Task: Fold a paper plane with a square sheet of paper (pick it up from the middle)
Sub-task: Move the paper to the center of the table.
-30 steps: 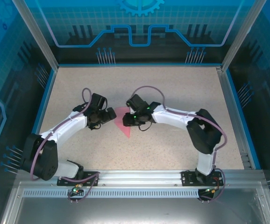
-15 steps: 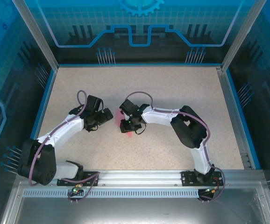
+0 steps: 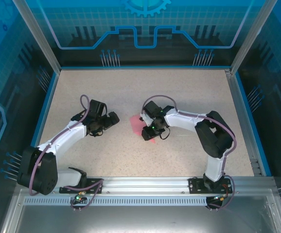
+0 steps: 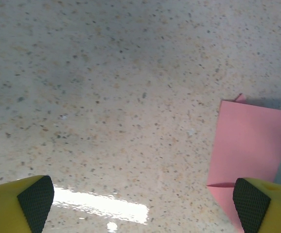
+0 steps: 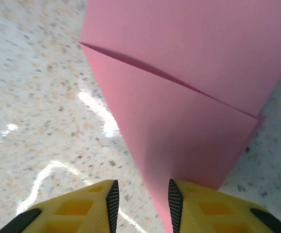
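Note:
The pink sheet of paper [image 3: 136, 123] lies flat on the speckled table, folded into a tapering shape with a crease across it [image 5: 179, 82]. My right gripper [image 3: 149, 131] hovers low over its narrow end. In the right wrist view its jaws [image 5: 141, 194] stand a small way apart, with the paper's left edge running under the gap and bare table beside it; nothing is pinched. My left gripper [image 3: 113, 118] is wide open to the left of the paper, over bare table [image 4: 143, 199]. The paper [image 4: 250, 145] lies by its right fingertip [image 4: 250, 206].
Blue-edged rails [image 3: 48, 104] frame the tabletop [image 3: 189, 92] on the left, far and right sides. A metal rail [image 3: 145, 184] with the arm bases runs along the near edge. Both forearms angle inward toward the middle.
My right gripper has swung right and its jaws have eased slightly apart. The paper now lies a little further right. My left gripper has barely moved, still open.

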